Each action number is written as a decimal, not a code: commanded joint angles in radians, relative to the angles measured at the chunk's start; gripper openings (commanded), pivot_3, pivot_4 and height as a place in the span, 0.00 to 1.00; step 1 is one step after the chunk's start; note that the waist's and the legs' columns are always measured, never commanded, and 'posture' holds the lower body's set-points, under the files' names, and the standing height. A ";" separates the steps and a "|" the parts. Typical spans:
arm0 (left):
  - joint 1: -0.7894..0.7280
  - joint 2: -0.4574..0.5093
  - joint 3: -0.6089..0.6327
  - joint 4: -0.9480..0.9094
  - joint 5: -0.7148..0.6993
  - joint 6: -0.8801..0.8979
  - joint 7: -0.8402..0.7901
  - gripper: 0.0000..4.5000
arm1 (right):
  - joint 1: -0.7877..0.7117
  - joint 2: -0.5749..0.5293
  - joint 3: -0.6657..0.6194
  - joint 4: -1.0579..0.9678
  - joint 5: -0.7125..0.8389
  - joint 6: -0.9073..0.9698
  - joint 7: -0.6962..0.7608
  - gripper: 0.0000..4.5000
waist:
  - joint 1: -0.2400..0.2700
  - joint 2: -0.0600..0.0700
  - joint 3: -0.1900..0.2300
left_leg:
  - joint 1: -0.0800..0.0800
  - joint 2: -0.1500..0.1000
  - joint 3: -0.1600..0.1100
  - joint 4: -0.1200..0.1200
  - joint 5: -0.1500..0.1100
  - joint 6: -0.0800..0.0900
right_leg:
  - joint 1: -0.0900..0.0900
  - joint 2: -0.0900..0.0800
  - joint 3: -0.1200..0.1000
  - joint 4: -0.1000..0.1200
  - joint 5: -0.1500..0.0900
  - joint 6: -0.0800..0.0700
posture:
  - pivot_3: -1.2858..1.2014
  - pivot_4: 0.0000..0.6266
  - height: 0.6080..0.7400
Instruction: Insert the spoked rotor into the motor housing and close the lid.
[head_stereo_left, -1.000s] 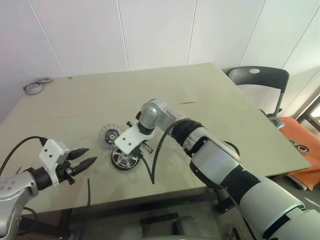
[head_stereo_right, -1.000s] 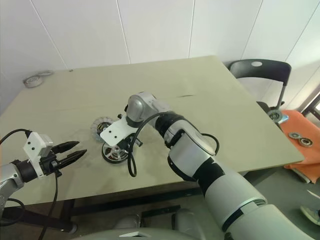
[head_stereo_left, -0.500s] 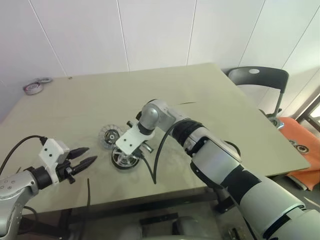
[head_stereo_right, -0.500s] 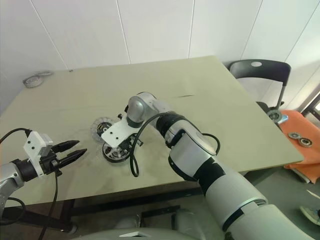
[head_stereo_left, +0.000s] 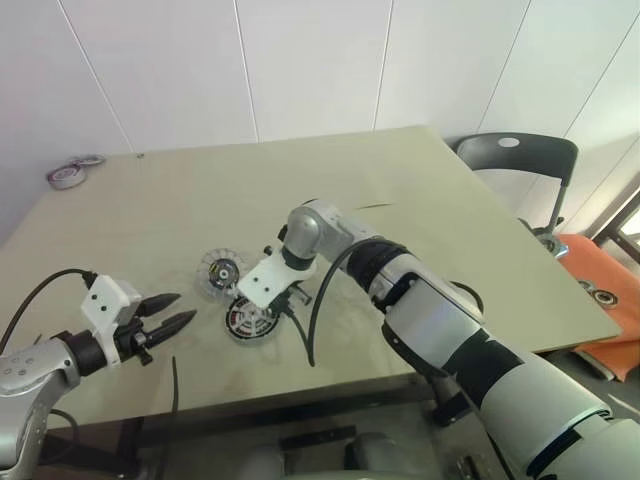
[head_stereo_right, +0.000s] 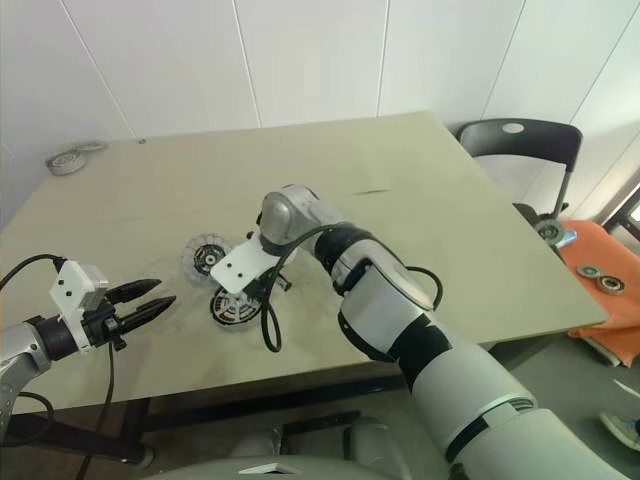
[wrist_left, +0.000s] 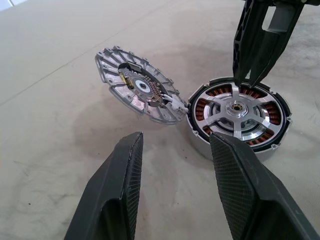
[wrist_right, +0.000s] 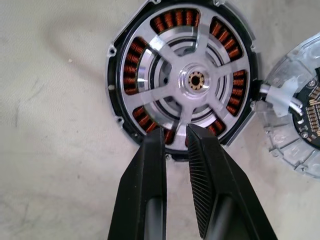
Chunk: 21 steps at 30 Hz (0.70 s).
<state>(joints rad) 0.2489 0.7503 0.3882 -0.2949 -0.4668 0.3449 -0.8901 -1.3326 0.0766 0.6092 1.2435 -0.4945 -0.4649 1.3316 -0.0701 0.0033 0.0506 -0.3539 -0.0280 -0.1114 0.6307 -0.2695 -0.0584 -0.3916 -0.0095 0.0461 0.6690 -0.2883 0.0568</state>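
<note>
Round squat motor housing with copper windings (wrist_left: 239, 118): on the beige desk (head_stereo_left: 420, 200), partly hidden in the head views by the right tool (wrist_right: 175, 134); flat silver six-spoked rotor (wrist_right: 192, 80) seated inside it; silver toothed lid (wrist_left: 137, 85) leaning beside, wired to it; right tool nearly closed over a spoke, grip unclear; left tool (wrist_left: 172, 145) half open, empty, nearby.

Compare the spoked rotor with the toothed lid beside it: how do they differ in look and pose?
The spoked rotor lies flat inside the motor housing; the lid tilts, propped against that housing. The rotor shows smooth broad spokes; the lid has a toothed rim and a circuit board. Both are round and silver.
</note>
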 joint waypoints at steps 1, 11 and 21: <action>-0.019 0.007 0.011 -0.008 -0.003 -0.012 -0.001 0.50 | -0.063 0.004 -0.076 -0.018 0.076 0.033 0.055 0.17 | 0.000 0.000 0.000 | 0.000 0.000 0.000 0.000 0.000 0.000 | 0.000 0.000 0.000 0.000 0.000 0.000 | 0.52 0.00 1.00; -0.035 -0.011 0.012 -0.024 -0.025 -0.002 0.005 0.50 | -0.100 0.006 -0.282 -0.062 0.267 0.188 0.063 0.17 | 0.001 0.000 0.000 | 0.000 0.000 0.000 0.000 0.000 0.000 | 0.000 0.000 0.000 0.000 0.000 0.000 | 0.52 0.00 1.00; -0.072 -0.012 0.004 -0.019 -0.038 0.021 0.009 0.50 | 0.035 0.011 -0.329 -0.140 0.330 0.319 -0.024 0.01 | -0.001 -0.002 -0.001 | -0.001 0.000 0.000 0.000 0.000 0.000 | 0.000 0.000 0.000 0.000 0.000 0.000 | 0.52 0.00 1.00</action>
<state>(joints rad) 0.1893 0.7364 0.3864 -0.2899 -0.4890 0.3650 -0.8869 -1.2836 0.0802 0.3179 1.1634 -0.2083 -0.1655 1.3360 -0.0710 0.0012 0.0493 -0.3547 -0.0281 -0.1114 0.6305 -0.2695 -0.0583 -0.3925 -0.0096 0.0463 0.6691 -0.2883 0.0568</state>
